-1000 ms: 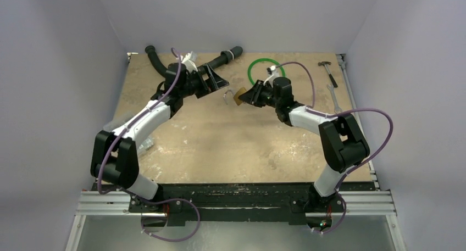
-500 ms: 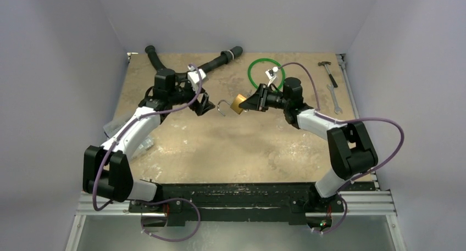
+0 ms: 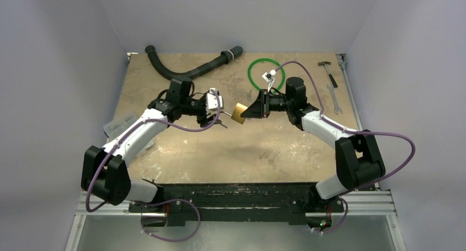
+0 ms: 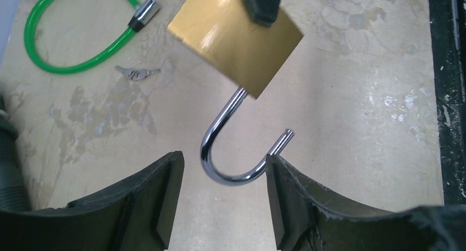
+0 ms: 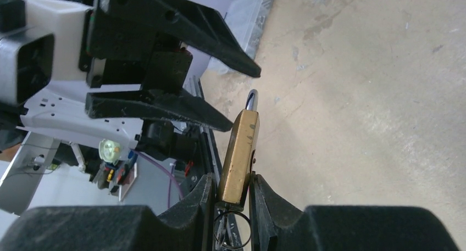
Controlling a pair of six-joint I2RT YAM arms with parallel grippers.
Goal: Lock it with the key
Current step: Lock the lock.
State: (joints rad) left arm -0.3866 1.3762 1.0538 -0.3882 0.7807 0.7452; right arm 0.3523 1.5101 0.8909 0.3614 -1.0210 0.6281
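Note:
The lock (image 3: pixel 238 112) is a square brass padlock held above the table, and my right gripper (image 5: pixel 231 185) is shut on its lower body (image 5: pixel 239 157). Its silver shackle (image 4: pixel 231 152) stands open, hooked toward the left arm. My left gripper (image 4: pixel 224 163) is open with its jaws either side of the shackle's bend. Its right finger (image 4: pixel 286 190) does not yet touch the shackle, and the left finger stands apart from it. A thin wire ring (image 5: pixel 233 229) hangs under the lock's base between the right fingers. The key on it is mostly hidden.
A green cable loop (image 3: pixel 266 74) lies at the back, with two small silver keys (image 4: pixel 137 72) on the table beside it. A black hose (image 3: pixel 187 70) runs along the back left. A hammer (image 3: pixel 328 70) and a wrench (image 3: pixel 334 100) lie at the right edge.
The left gripper moved toward the front and turned beside the lock, and its jaws narrowed around the shackle. The right arm shifted slightly and turned the lock with its shackle still pointing left.

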